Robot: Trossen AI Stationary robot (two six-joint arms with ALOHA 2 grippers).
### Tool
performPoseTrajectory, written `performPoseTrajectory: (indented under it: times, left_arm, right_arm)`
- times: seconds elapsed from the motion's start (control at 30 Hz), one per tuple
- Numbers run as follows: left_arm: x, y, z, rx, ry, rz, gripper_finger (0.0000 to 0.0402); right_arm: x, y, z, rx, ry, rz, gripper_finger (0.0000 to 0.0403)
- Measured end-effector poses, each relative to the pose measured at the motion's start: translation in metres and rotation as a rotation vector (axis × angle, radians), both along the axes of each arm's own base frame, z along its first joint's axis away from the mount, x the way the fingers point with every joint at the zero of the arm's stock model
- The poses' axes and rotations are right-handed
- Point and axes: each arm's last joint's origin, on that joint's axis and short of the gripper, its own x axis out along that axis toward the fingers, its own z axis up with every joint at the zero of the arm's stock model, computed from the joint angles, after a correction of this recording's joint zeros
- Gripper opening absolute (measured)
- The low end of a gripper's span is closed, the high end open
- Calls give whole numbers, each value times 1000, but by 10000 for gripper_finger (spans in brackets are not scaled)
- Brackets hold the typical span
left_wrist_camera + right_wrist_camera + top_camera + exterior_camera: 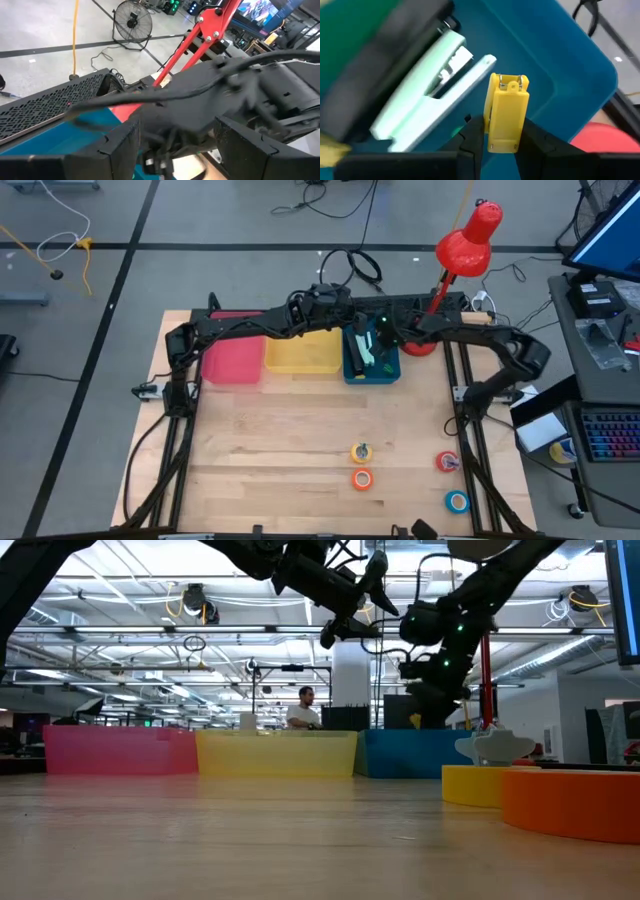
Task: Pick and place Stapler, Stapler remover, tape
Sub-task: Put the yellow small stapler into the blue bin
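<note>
Over the blue bin (pixel 580 65), the right claw (pixel 501 142) grips a yellow stapler (pixel 506 112) remover; left claw (pixel 175 150) spread empty above it.

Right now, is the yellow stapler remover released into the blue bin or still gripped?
Gripped. In the right wrist view the right gripper is shut on the yellow stapler remover above the blue bin, beside the pale green stapler.

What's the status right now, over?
Right end effector shut on yellow stapler remover, over blue bin. Left end effector beside it, open, empty. Four tape rolls not yet moved. Nothing in the way.
</note>
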Motion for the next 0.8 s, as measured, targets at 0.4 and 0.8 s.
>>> performPoseTrajectory:
  times: [0.4, 0.8]
  left_arm:
    - [0, 0, -1, -8, 9, 4, 248]
    - [-1, -1, -3, 17, 43, -33, 248]
  right_arm:
    - [9, -8, -24, -8, 154, 108, 75]
    - [10, -8, -25, -21, 178, 155, 96]
